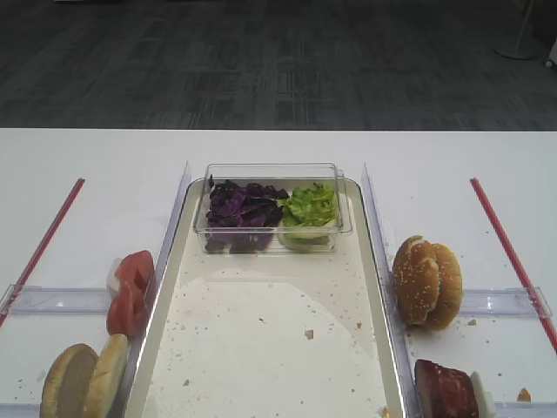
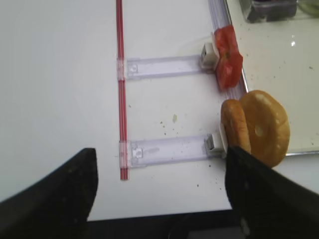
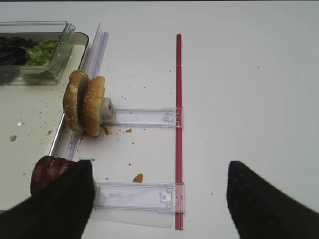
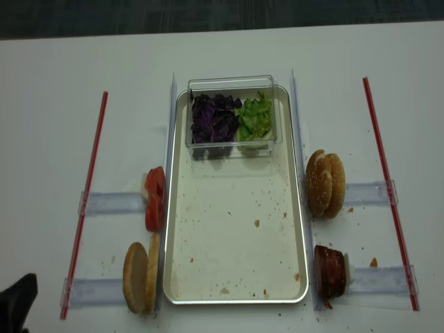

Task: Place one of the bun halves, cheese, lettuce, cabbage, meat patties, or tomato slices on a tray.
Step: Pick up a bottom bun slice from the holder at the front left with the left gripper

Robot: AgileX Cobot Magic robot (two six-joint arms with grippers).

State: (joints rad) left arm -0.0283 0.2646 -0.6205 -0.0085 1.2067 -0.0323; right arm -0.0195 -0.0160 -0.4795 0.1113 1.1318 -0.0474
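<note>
The metal tray [image 4: 229, 229] lies in the middle, its cream floor bare but for crumbs. At its far end a clear box [image 4: 232, 114] holds purple cabbage [image 4: 214, 118] and green lettuce [image 4: 255, 116]. Tomato slices [image 4: 154, 198] and the plain bun halves [image 4: 141, 277] stand on edge along the tray's left side. The meat patties [image 4: 330, 272] stand at its right. Cheese is out of view. My left gripper [image 2: 159, 159] is open and empty over the table's near edge, left of the bun halves [image 2: 254, 127]. My right gripper [image 3: 160, 167] is open and empty, right of the patties [image 3: 47, 172].
Two sesame-seeded bun halves [image 4: 326, 184] stand on edge right of the tray. Clear plastic rails [image 4: 111, 202] and red strips [image 4: 87, 201] lie on both sides of the white table. Crumbs [image 3: 138, 178] lie near the right rails.
</note>
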